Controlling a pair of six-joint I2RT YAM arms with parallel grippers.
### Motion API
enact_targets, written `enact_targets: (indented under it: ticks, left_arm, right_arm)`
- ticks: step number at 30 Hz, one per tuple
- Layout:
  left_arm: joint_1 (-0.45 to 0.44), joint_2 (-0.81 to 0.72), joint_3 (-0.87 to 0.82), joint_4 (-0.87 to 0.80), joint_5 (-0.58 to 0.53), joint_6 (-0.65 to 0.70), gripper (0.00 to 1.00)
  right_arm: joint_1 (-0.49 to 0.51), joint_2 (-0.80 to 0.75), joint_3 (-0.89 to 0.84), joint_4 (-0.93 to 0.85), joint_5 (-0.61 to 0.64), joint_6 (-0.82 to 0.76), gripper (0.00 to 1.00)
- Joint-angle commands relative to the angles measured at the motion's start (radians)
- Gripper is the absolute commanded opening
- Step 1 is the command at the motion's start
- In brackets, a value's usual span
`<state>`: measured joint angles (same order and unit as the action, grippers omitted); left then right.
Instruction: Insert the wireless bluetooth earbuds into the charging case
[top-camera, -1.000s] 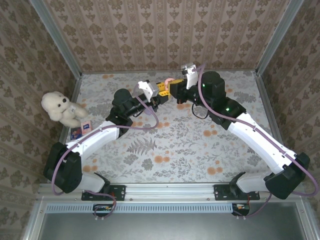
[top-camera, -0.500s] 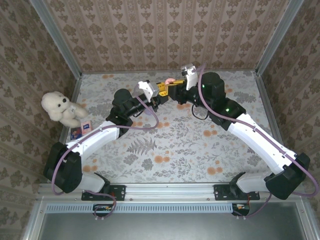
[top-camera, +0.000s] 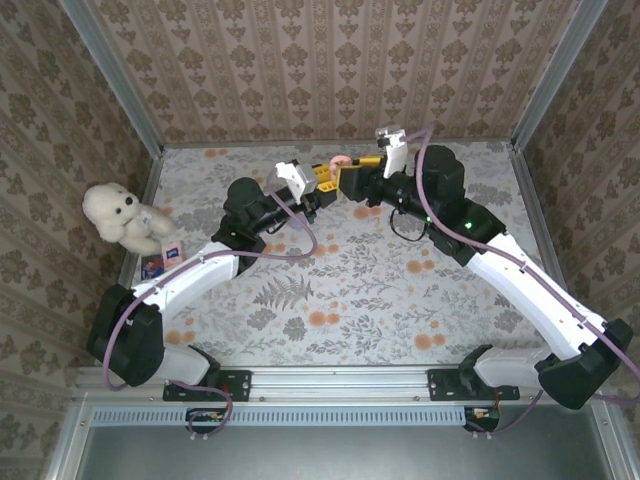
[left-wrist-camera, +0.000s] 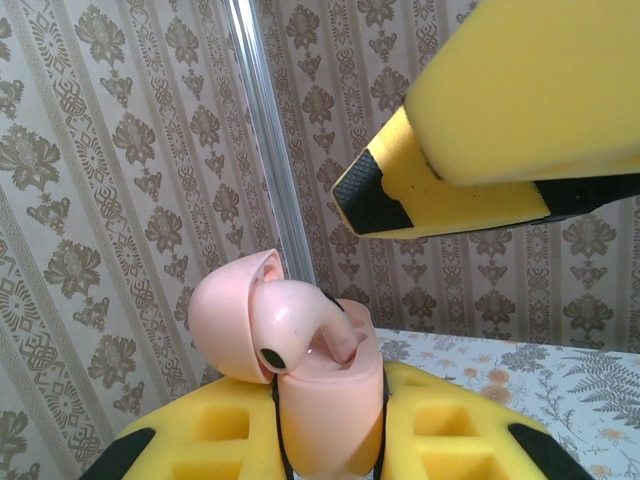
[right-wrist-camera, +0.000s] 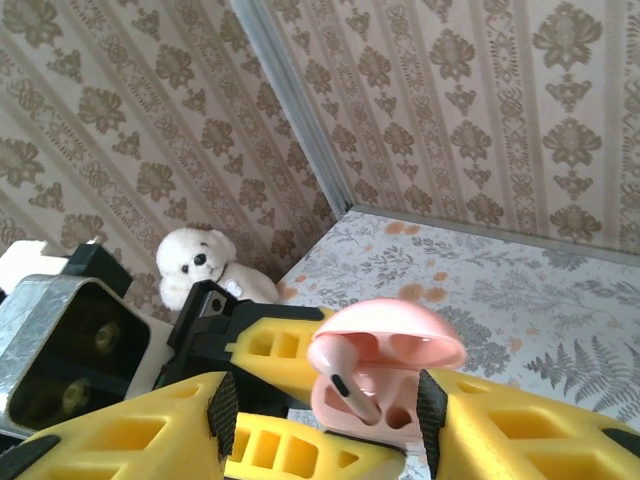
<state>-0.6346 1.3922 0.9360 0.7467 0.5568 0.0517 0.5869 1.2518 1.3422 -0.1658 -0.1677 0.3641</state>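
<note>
Charging case (left-wrist-camera: 330, 400): pink, lid open, clamped in the closed left claw (top-camera: 326, 178) and held above the far part of the counter (top-camera: 330, 280). One earbud (left-wrist-camera: 290, 325) stands in its well, head protruding. Right claw (top-camera: 356, 168): nearly closed at the case a second ago, its jaws now stand apart, hold nothing, and have backed off to the right.

Charging case (top-camera: 339, 161) sits raised above table (top-camera: 350, 300), pinched in left gripper (top-camera: 322, 180). Right gripper (top-camera: 354, 174) has backed off from it, jaws apart. Back wall (top-camera: 330, 80) is near behind. Teddy bear (top-camera: 122, 217) and small box (top-camera: 160, 262) crowd the left edge. Centre and right of table are passable.
</note>
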Motion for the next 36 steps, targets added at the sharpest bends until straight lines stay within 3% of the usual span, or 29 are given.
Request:
enact_targets:
  ticks: [1, 15, 36]
  left_arm:
    - [-0.005, -0.028, -0.012, 0.036, 0.011, -0.001, 0.0]
    - [0.006, -0.03, -0.014, 0.025, 0.017, 0.0, 0.0]
    - [0.007, -0.025, -0.01, 0.02, 0.019, -0.001, 0.0]
  right_arm:
    - [-0.007, -0.001, 0.058, -0.07, 0.065, 0.075, 0.55]
    - [0.011, 0.105, 0.227, -0.32, 0.152, 0.118, 0.86]
    - [0.016, 0.181, 0.264, -0.348, 0.103, 0.116, 0.88]
